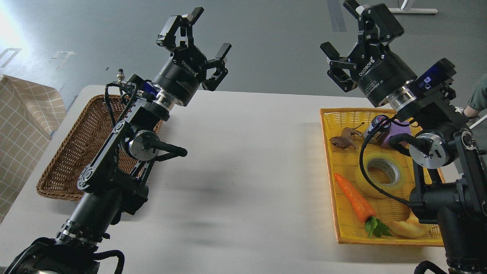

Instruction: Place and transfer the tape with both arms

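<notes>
The tape [374,180], a wide yellow translucent roll with a grey-white core, lies flat in the yellow basket [335,152] on the right, partly crossed by a black cable. My right gripper [339,26] is raised high above the basket's far end, open and empty. My left gripper [211,30] is held up over the table's far edge on the left, also open with nothing between its fingers. Both are well apart from the tape.
A brown wicker basket [72,152] sits at the left, behind my left arm. In the yellow basket also lie a carrot [355,199], a brown toy animal [344,140], a purple object [397,133] and a pale fruit piece [409,228]. A checked cloth [23,118] is at far left.
</notes>
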Available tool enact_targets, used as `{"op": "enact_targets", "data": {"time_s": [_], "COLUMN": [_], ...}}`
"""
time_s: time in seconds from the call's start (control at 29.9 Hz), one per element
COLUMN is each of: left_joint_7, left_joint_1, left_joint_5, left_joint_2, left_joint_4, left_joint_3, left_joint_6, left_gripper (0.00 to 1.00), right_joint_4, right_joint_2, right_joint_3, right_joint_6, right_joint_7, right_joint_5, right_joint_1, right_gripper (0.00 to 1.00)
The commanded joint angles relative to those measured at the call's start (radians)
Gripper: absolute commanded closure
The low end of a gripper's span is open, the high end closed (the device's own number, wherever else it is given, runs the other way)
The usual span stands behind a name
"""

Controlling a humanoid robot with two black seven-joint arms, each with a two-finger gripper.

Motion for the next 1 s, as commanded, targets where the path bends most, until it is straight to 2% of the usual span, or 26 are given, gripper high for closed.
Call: {"op": "enact_targets", "data": {"time_s": [0.0, 0.97], "left_joint_7": [-0.004, -0.004], "left_joint_1": [0.000, 0.001], "left_joint_5": [0.001, -0.001], "left_joint_2": [0.000, -0.002], "left_joint_4": [-0.001, -0.001], "left_joint_3": [-0.001, -0.004], "left_joint_6": [0.005, -0.001], "left_gripper": [0.02, 0.02], "right_joint_4": [0.005, 0.006], "right_joint_2": [0.000, 0.000], "right_joint_3": [-0.003, -0.005], "right_joint_6": [0.000, 0.000], "right_joint_7": [0.000, 0.000], "right_joint_5": [-0.002, 0.000], "right_joint_1": [0.000, -0.002], "right_gripper": [0.00, 0.00]}}
